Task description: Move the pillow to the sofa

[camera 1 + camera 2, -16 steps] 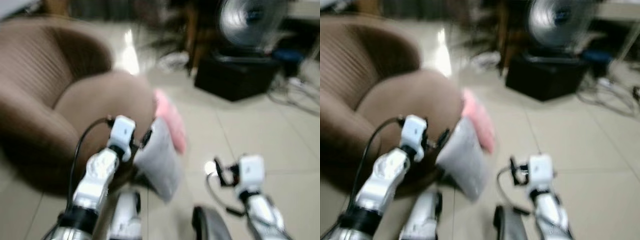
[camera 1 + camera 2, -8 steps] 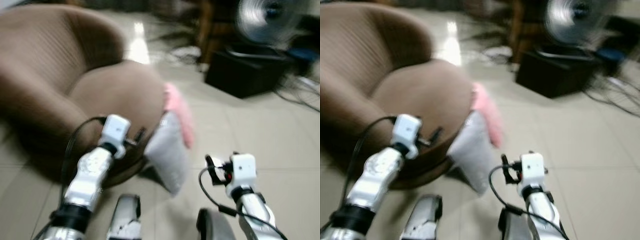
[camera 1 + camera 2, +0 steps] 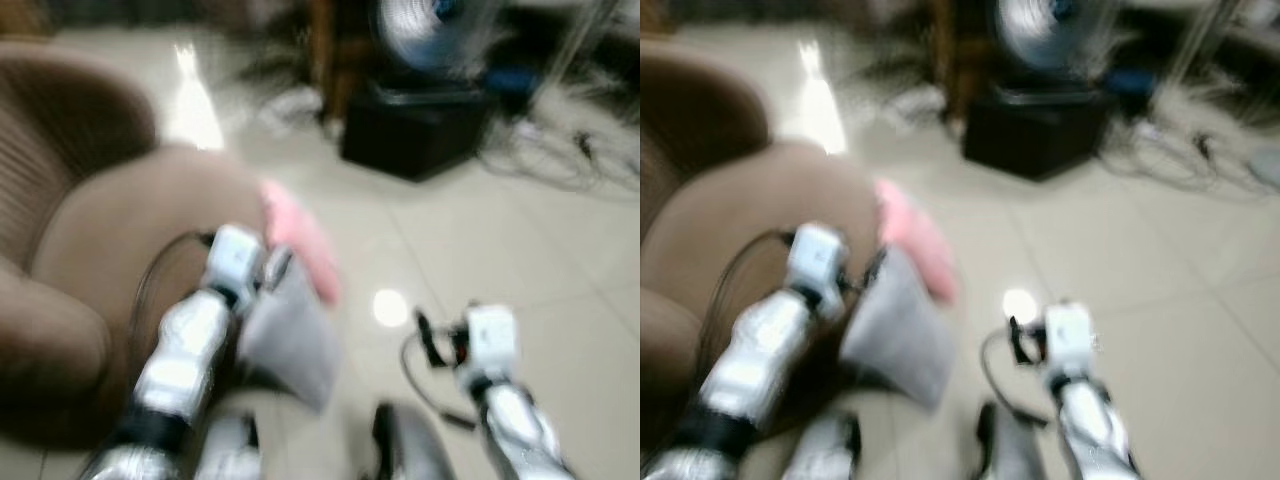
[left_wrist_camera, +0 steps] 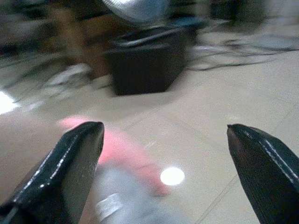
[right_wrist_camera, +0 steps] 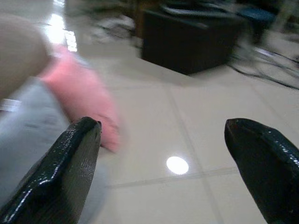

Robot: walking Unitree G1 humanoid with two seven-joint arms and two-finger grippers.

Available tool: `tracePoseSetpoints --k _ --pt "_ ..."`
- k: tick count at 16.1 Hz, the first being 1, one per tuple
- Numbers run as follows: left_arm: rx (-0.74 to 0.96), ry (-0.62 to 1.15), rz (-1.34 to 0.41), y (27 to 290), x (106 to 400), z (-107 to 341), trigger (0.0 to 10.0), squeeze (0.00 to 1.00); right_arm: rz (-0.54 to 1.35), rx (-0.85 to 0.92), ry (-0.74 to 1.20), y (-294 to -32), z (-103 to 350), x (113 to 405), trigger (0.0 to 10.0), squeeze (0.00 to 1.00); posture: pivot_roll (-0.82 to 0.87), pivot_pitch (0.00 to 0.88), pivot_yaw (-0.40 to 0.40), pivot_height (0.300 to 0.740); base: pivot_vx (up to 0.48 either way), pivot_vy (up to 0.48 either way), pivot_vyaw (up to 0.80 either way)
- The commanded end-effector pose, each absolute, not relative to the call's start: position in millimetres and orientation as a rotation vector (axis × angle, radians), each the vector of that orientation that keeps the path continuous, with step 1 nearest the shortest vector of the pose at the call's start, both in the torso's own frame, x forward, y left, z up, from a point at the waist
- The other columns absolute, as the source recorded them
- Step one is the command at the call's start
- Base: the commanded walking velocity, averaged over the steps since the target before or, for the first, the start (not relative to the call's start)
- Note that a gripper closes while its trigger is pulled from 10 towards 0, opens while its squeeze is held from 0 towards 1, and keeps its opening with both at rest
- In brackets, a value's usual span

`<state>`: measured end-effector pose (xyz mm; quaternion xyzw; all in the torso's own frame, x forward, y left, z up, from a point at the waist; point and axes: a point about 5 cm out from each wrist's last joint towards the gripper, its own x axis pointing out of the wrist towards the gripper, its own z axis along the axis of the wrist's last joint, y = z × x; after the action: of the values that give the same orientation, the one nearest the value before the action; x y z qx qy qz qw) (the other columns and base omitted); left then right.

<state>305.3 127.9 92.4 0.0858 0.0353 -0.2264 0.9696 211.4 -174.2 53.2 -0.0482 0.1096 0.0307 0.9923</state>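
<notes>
Both sets of fingers stand wide apart and hold nothing: the left gripper reaches over the grey-and-pink pillow, while the right gripper hangs above bare floor tile to the pillow's right. The pillow leans on the floor against the right side of the brown sofa. To do this step well, you should probably steady your stance first, then bring the left fingers down around the pillow's near grey edge and close only once fabric sits between them. Motion blur smears every view, so whether the left fingertips touch the pillow cannot be told. Far off, a fan and black box are only vaguely readable.
</notes>
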Motion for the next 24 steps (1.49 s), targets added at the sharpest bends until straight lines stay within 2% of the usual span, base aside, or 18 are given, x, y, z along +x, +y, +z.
tracePoseSetpoints --k 1,6,10,14,15,18,21,24 --pt "0.195 0.064 -0.449 135 307 96 10.0 0.0 0.063 -0.083 0.213 -173 56 213 10.0 0.0 0.05 0.043 -0.012 0.592 0.349 0.0 -0.77" --pt "0.197 0.071 -0.463 134 304 94 10.0 0.0 0.068 -0.08 0.213 -173 55 211 10.0 0.0 0.05 0.044 -0.008 0.592 0.343 0.0 -0.77" --pt "0.273 0.168 -0.344 148 309 79 10.0 0.0 0.189 -0.115 0.266 -164 48 209 10.0 0.0 0.04 0.053 -0.006 0.592 0.0 0.0 0.0" --pt "0.363 0.523 -0.044 199 309 32 10.0 0.0 0.324 -0.169 0.306 -151 43 209 10.0 0.0 0.04 0.11 -0.043 0.592 0.0 0.0 0.0" --pt "0.362 0.557 -0.02 203 308 29 10.0 0.0 0.336 -0.174 0.31 -149 42 208 10.0 0.0 0.04 0.114 -0.046 0.592 0.0 0.0 0.0" --pt "0.225 0.698 0.087 213 305 14 10.0 0.0 0.433 -0.188 0.337 -132 39 206 10.0 0.0 0.03 0.165 -0.064 0.584 0.0 0.0 0.0" --pt "0.167 0.7 0.111 209 309 15 10.0 0.0 0.462 -0.206 0.33 -127 40 204 10.0 0.0 0.03 0.206 -0.073 0.564 0.0 0.0 0.0" --pt "0.136 0.682 0.111 203 316 18 10.0 0.0 0.476 -0.202 0.334 -124 42 199 10.0 0.0 0.01 0.251 -0.083 0.564 0.0 0.0 0.0"
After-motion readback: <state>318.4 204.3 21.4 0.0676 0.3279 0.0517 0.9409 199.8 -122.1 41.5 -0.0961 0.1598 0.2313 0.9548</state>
